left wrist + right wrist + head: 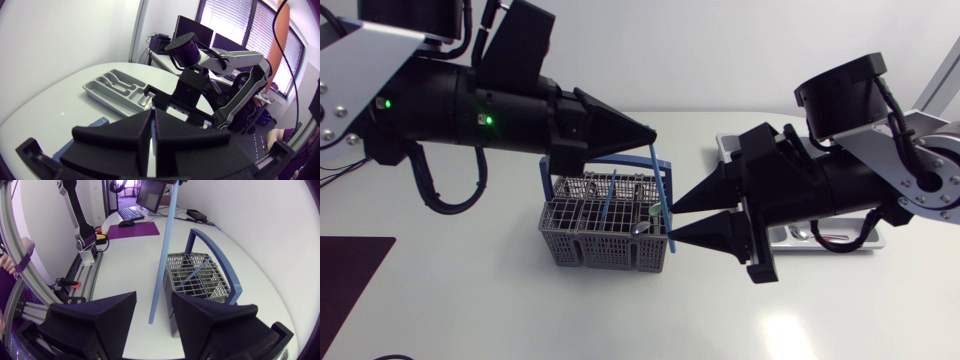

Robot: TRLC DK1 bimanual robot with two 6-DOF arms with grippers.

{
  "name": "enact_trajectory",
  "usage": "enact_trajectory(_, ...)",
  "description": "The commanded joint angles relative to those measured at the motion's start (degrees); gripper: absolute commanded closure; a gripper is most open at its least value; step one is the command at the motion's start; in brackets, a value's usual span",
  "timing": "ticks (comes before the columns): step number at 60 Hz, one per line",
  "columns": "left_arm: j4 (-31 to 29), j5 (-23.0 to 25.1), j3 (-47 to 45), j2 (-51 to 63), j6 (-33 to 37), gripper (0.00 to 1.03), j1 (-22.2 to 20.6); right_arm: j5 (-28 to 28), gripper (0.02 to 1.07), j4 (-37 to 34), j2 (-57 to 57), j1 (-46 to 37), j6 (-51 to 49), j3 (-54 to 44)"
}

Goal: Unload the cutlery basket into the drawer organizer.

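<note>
The left arm [450,100] comes in from the far left and lies nearly level. The left gripper [648,133] points right, its fingers [125,135] pressed together on the top of a blue stick [660,190]. The right arm [840,185] reaches in from the right. The right gripper [674,222] points left, its fingers [110,320] spread wide apart, with the stick's lower end between them and touching neither.

Blue stick [164,255] upright between tool [154,298] and basket [197,277]
</note>
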Motion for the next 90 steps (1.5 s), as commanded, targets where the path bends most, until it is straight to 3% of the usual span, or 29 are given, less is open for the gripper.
enact_trajectory(1, 1.2, 1.1, 1.7, 1.0, -2.1, 0.99, -0.1, -1.0, 0.66, -0.3, 1.3, -0.7, 1.0, 1.3)
enact_trajectory(21, 2.4, 1.1, 2.1, 1.7, -2.7, 0.99, -0.9, -1.4, 0.95, -0.5, 2.5, -0.5, 1.0, 1.3)
enact_trajectory(41, 2.9, 1.1, 2.3, 1.6, -3.4, 0.99, -1.0, -1.3, 1.01, -2.5, 2.5, 0.1, 0.7, 1.1)
enact_trajectory(45, 2.9, 1.1, 2.7, 1.6, -3.9, 0.86, -0.8, -1.1, 1.01, -3.0, 2.3, 0.1, 0.4, 0.8)
enact_trajectory(55, 3.4, 1.0, 4.4, 1.5, -4.1, 0.2, 1.6, -0.8, 1.01, -5.8, 0.8, -0.7, -1.2, 0.1)
enact_trajectory(59, 3.6, 1.0, 5.1, 1.4, -4.1, 0.08, 3.3, -0.7, 1.01, -7.1, -0.1, -1.6, -1.9, -0.3)
enact_trajectory(72, 2.7, 0.7, 7.3, 1.1, -2.6, 0.06, 10.8, -0.9, 1.01, -12.8, -3.7, -10.0, -6.4, -2.0)
enact_trajectory(81, -5.8, -3.7, 7.4, 1.5, 6.7, 0.08, 10.6, -0.9, 1.01, -13.9, -2.7, -19.5, -7.5, -2.2)
enact_trajectory(90, -10.0, -7.8, 3.9, 1.7, 15.2, 0.08, 9.5, 0.3, 1.01, -13.8, 3.9, -27.9, -6.5, 0.2)
